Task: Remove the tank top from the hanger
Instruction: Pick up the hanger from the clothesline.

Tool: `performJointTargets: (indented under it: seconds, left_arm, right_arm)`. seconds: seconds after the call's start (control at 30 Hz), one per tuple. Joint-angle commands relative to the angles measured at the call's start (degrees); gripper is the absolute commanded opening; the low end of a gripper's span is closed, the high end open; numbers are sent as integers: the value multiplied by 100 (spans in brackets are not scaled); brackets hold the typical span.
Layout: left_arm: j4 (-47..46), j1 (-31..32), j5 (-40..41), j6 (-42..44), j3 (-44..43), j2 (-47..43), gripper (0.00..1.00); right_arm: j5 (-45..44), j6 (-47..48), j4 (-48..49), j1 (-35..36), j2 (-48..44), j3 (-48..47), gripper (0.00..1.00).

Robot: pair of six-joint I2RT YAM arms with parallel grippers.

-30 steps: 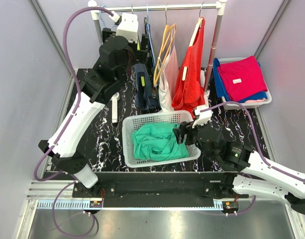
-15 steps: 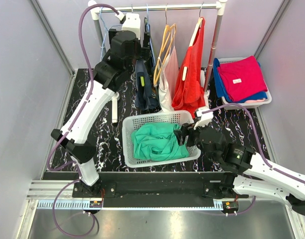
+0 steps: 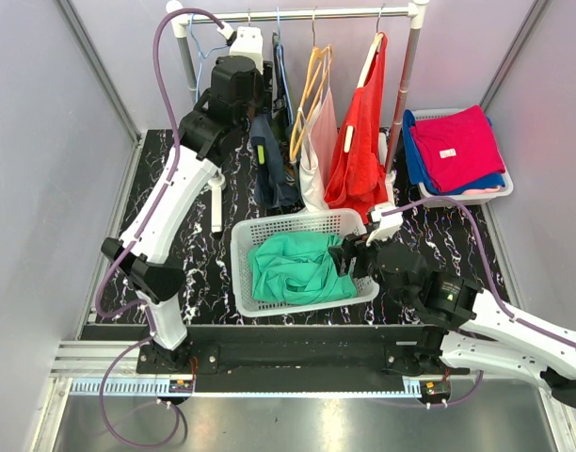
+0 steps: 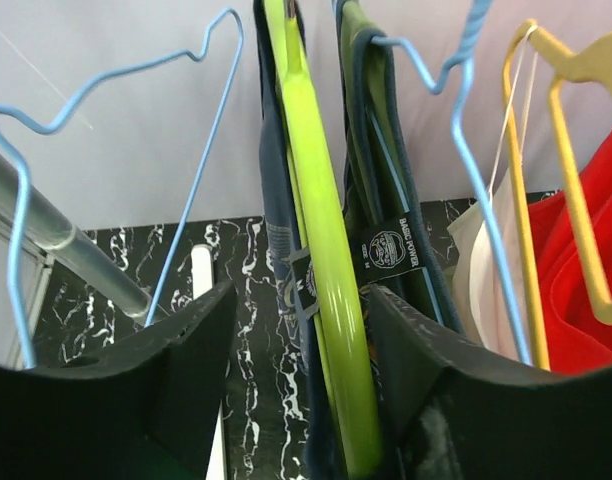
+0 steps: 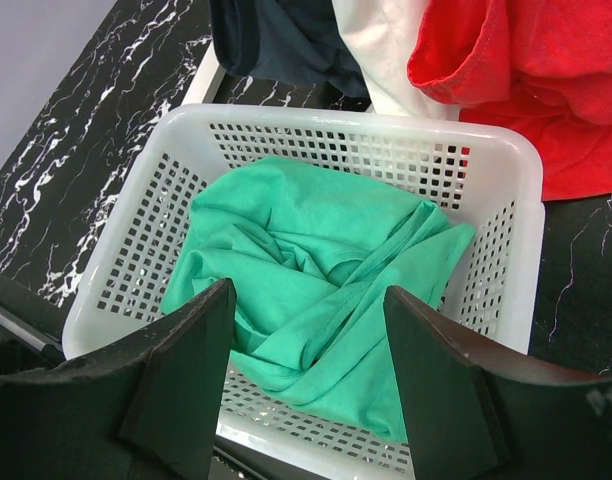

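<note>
A navy tank top (image 3: 274, 174) hangs on a lime-green hanger (image 3: 261, 151) at the left of the clothes rail (image 3: 307, 13). My left gripper (image 3: 269, 94) is raised to the rail. In the left wrist view it (image 4: 301, 350) is open, with the lime hanger (image 4: 321, 260) and navy fabric (image 4: 386, 200) between the jaws, close to the right finger. My right gripper (image 3: 343, 256) is open and empty over the white basket (image 3: 241, 273), which holds a green garment (image 3: 297, 268). It also shows in the right wrist view (image 5: 311, 370), above the green garment (image 5: 316, 290).
An empty blue wire hanger (image 4: 196, 150), another with a dark top, a yellow hanger (image 4: 576, 200) with a pale top, and a red top (image 3: 359, 141) hang on the rail. A tray (image 3: 500, 193) of folded red and blue clothes stands at the right. A white pen-like object (image 3: 216, 202) lies left of the basket.
My left arm has come down and swung right to the rail, bringing its open jaws around the lime hanger and navy top. My right gripper has barely moved.
</note>
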State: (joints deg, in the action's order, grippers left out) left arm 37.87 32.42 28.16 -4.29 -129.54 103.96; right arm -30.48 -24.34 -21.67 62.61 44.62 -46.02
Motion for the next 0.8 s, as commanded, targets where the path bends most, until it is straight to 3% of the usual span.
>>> performJointTargets:
  seconds: [0.0,0.07,0.23,0.43,0.77]
  left_arm:
    - [-87,-157,-267,-45,-213,98,55]
    - [-78,-184,-329,-28,-204,107,49]
    - [-78,-210,-417,43,-239,63,22]
    - [-130,-245,-452,157,-353,-60,3]
    - [-753,-245,-742,701,-485,-534,0]
  right_arm:
    - [-37,-89,242,-12,-138,5,70]
    - [-37,-80,251,-12,-138,-3,70]
    - [-28,-62,234,-3,-94,-30,70]
    - [-11,-54,207,-3,-111,-39,70]
    - [51,-106,119,-3,-182,-83,69]
